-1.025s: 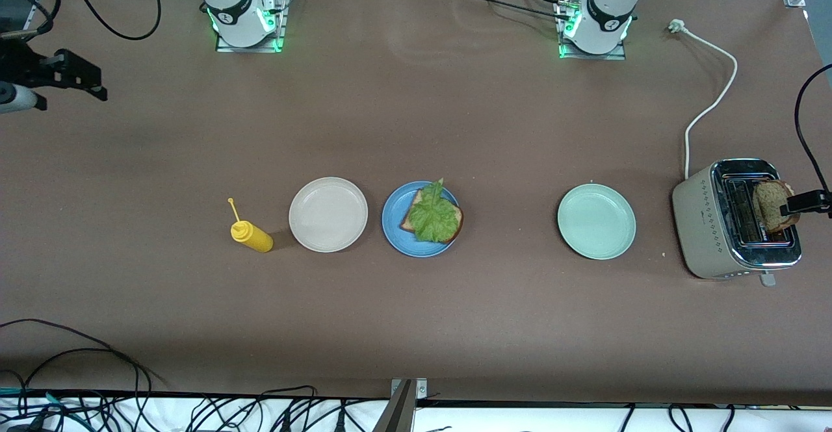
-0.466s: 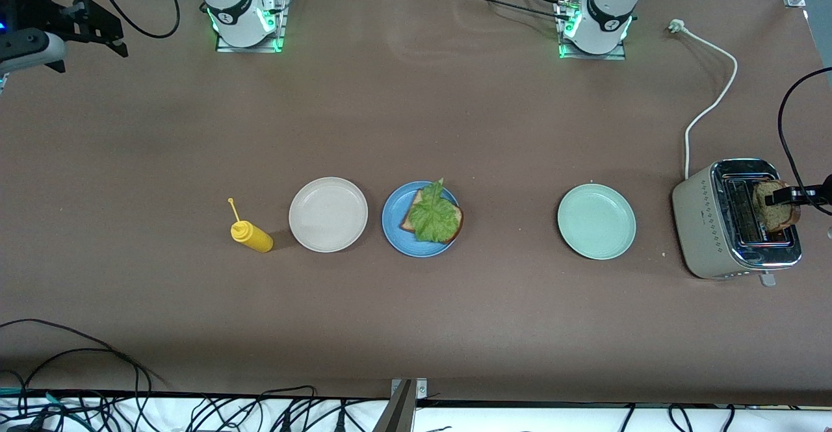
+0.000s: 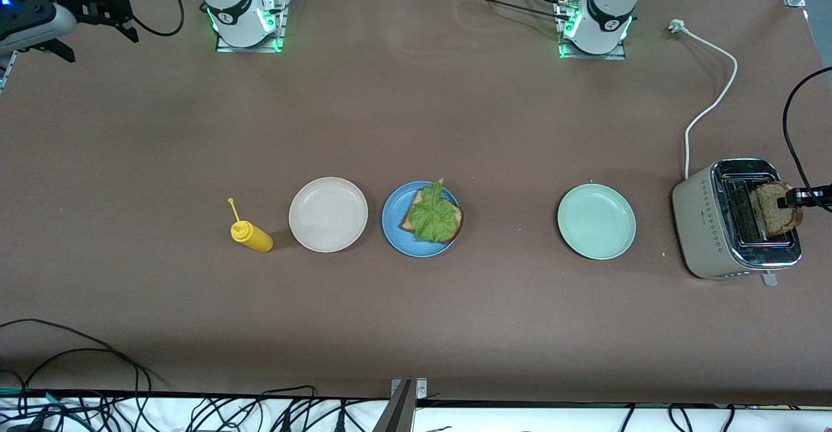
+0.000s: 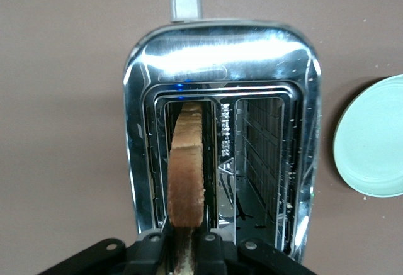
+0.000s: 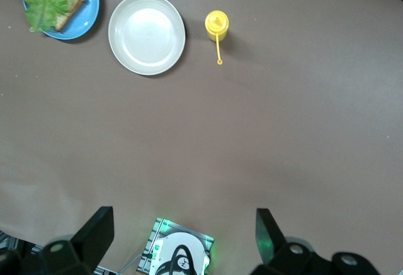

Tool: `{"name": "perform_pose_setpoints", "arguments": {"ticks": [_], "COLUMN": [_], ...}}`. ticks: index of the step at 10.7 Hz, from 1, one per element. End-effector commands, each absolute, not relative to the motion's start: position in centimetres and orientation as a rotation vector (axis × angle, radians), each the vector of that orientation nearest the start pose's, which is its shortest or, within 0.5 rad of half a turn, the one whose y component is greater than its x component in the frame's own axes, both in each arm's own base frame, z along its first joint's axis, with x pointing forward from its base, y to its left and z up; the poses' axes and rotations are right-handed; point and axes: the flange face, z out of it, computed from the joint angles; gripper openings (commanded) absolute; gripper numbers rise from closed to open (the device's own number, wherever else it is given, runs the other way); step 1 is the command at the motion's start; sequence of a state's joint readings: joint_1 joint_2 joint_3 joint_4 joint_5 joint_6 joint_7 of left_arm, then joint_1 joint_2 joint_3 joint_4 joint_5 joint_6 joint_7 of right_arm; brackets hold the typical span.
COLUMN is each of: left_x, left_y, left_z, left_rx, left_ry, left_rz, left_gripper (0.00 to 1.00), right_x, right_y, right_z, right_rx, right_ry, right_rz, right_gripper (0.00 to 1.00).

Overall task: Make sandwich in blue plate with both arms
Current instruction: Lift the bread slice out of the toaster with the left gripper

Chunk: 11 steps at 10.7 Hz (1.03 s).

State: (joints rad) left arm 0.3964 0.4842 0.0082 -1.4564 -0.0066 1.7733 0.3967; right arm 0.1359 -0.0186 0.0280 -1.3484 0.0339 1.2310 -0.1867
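Observation:
The blue plate (image 3: 394, 227) holds one bread slice (image 3: 456, 223) with a ruffled lettuce leaf (image 3: 432, 216) on top. A second bread slice (image 3: 772, 210) stands upright in a slot of the toaster (image 3: 699, 224), sticking out above the slot. My left gripper (image 3: 794, 199) is shut on this slice's top edge. The left wrist view shows the slice (image 4: 187, 162) pinched between both fingers of the left gripper (image 4: 187, 250). My right gripper (image 3: 104, 10) hangs open and empty over the table's edge at the right arm's end. Its wrist view shows the blue plate (image 5: 87, 7) far below.
A beige-white plate (image 3: 328, 214) and a yellow squeeze bottle (image 3: 252, 236) lie beside the blue plate toward the right arm's end. A mint-green plate (image 3: 597, 221) sits between the blue plate and the toaster. The toaster's white cord (image 3: 712, 94) trails toward the left arm's base.
The left gripper's fingers have closed on the bread slice in the toaster. The right arm has swung up and away toward the robots' edge of the table, still open.

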Motion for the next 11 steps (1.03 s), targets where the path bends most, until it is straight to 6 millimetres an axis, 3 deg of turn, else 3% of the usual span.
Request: {"name": "perform_pose_setpoints", "arguments": {"ticks": [1,3,4,7,9,11], "left_x": [61.8,62.1,62.0,62.2,62.7,63.0], "left_y": [25.4,23.1,21.6,14.9,8.3,1.5], "left_z": [45.1,48.8,51.1,55.8,56.4,57.0], "left_rx": [-3.202,-3.197,-3.197,-3.198,-3.208,-3.222], "left_ry": [0.015,0.079,0.111,0.275,0.452,0.612], "left_rz": [0.236,0.216,0.218,0.212,0.241,0.224], "left_gripper": [0.0,0.0,0.0,0.0,0.0,0.0], "right_x": [50.0,50.5,50.8,51.3,51.4,52.5], "right_y": [8.5,7.8,6.0,3.0,1.1,1.4], "right_z": [71.1,70.9,70.9,71.2,71.1,69.7], "right_rx": [-3.065,-3.071,-3.069,-3.086,-3.088,-3.077], "right_ry": [-0.443,-0.393,-0.332,-0.243,-0.183,-0.179], "right_rz": [0.165,0.158,0.154,0.112,0.113,0.15], "right_gripper": [1.0,1.0,1.0,1.0,1.0,1.0]}}
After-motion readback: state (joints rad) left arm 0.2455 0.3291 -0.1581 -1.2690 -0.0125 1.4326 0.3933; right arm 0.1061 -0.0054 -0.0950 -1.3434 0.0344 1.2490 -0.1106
